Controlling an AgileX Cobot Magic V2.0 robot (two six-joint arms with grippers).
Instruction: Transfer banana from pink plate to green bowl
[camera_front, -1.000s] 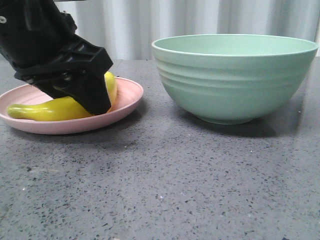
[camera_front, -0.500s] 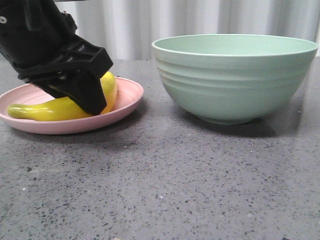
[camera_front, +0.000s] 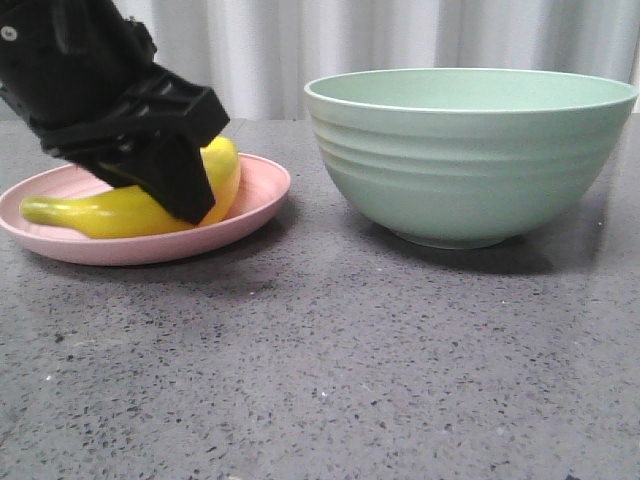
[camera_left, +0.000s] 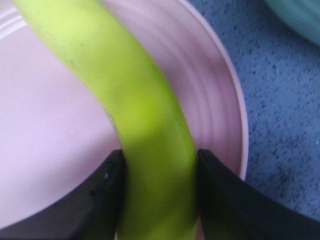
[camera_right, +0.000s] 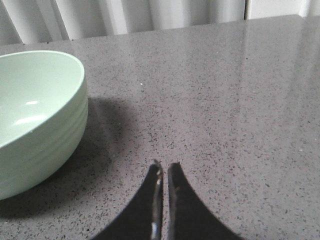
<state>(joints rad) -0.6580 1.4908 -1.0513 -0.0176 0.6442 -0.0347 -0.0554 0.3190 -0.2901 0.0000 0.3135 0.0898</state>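
gripping the banana (camera_left: 150, 150) firmly, apparently just off the plate (camera_front: 255, 195), left gripper (camera_left: 159, 195) should rise straight before crossing to the bowl (camera_front: 470, 150).

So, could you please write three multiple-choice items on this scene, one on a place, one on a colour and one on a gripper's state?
1. Where is the banana?
A. in the green bowl
B. on the pink plate
C. on the bare table

2. What colour is the bowl?
A. pale mint green
B. orange
C. dark blue

3. What is the left gripper doing?
A. hanging open over the bowl
B. shut on nothing
C. shut on the banana

Answers:
1 B, it lies across the plate.
2 A, both views of it show mint green.
3 C, the left wrist view shows fingers against both sides.
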